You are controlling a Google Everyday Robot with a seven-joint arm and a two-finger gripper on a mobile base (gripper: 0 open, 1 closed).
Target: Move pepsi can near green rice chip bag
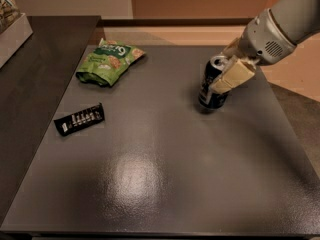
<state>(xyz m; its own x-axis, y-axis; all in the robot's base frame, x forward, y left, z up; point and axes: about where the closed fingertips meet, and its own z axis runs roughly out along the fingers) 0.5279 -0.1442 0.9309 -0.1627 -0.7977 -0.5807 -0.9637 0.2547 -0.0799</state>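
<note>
The pepsi can (pixel 206 93), dark navy with a silver top, is at the right middle of the dark grey table (pixel 160 184), leaning slightly. My gripper (pixel 221 75) reaches in from the upper right and is shut on the can, with one cream finger (pixel 231 77) across its front side. The green rice chip bag (pixel 107 60) lies flat near the table's far left, well to the left of the can.
A flat black wrapper bar (pixel 80 119) lies on the left side of the table. A dark counter (pixel 35 84) adjoins the table on the left, with a white bin (pixel 12 31) at its far corner. Tan floor lies beyond the table's far edge.
</note>
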